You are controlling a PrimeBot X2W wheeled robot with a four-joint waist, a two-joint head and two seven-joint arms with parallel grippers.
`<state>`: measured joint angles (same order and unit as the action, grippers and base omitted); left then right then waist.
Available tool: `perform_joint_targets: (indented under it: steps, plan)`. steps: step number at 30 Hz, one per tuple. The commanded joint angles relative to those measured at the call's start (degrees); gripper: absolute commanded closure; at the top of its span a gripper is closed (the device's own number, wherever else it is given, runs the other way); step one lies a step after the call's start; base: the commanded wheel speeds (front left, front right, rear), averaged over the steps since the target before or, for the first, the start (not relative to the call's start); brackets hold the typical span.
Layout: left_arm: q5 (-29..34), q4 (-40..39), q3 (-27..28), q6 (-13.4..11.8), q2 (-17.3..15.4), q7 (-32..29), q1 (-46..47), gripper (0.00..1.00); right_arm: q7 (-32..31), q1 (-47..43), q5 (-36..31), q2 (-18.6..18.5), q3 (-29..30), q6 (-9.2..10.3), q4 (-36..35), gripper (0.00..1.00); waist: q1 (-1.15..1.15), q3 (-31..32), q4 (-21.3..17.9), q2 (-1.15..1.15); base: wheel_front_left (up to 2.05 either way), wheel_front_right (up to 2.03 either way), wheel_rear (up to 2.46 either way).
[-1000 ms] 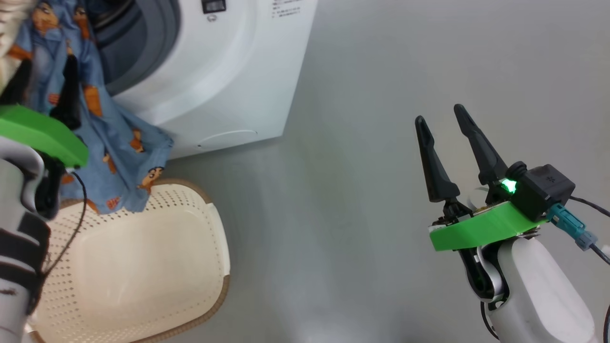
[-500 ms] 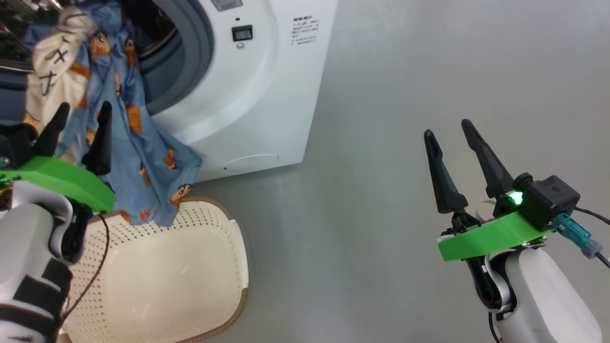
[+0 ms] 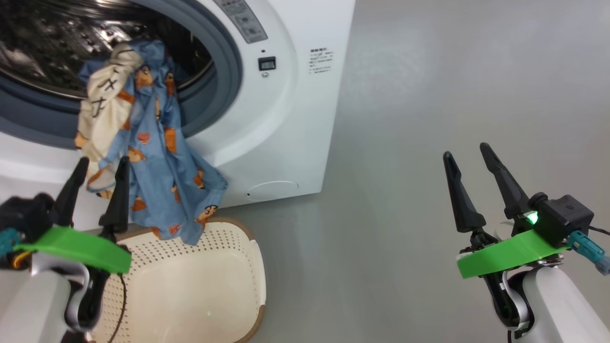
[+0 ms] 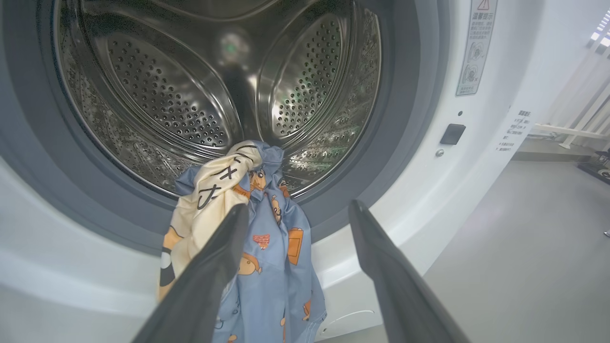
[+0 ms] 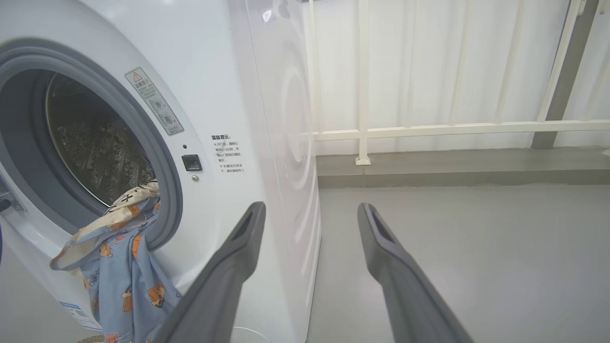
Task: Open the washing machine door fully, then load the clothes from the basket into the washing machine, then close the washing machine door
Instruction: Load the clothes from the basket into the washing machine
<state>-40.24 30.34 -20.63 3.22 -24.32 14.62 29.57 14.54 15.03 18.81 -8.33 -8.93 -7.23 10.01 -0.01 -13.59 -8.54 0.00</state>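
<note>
Two claws, fingers apart: L claw point(image 3: 105, 162), R claw point(image 3: 466, 151). Soft blue cartoon-print clothes point(image 3: 157, 157) hang half out of white washing machine point(image 3: 295, 119); unheld, may slip into cream perforated basket point(image 3: 224, 240) below.

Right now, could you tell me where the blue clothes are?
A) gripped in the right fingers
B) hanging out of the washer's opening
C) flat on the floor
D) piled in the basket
B: the clothes drape over the washing machine's rim, above the basket.
</note>
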Motion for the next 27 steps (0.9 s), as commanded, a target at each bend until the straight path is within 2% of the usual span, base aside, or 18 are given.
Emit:
perform_joint_targets:
  steps: [1,14,21,27]
  plan:
    - [0.7,-2.7,3.0,-0.7,-2.3,0.4,-1.3,0.00,0.5,-0.5,1.2,-1.0,-0.7,-0.25,-1.1,0.00,0.01,1.6,1.5,0.00,0.00,0.00,0.00]
    - [3.0,-14.4,7.9,-4.2,-0.1,0.4,-14.8,0.00,0.5,-2.5,1.5,-3.2,0.5,-0.25,-1.6,0.00,0.01,5.3,4.8,0.00,0.00,0.00,0.00]
    - [4.2,-18.8,10.2,-5.8,1.1,0.4,-19.0,0.00,0.5,-3.2,1.8,-4.0,0.8,-0.25,-1.9,0.00,0.01,6.3,5.2,0.00,0.00,0.00,0.00]
    - [5.0,-20.7,10.8,-6.2,1.7,0.4,-20.5,0.00,0.5,-3.9,1.8,-4.2,1.0,-0.25,-2.1,0.00,0.01,6.6,5.5,0.00,0.00,0.00,0.00]
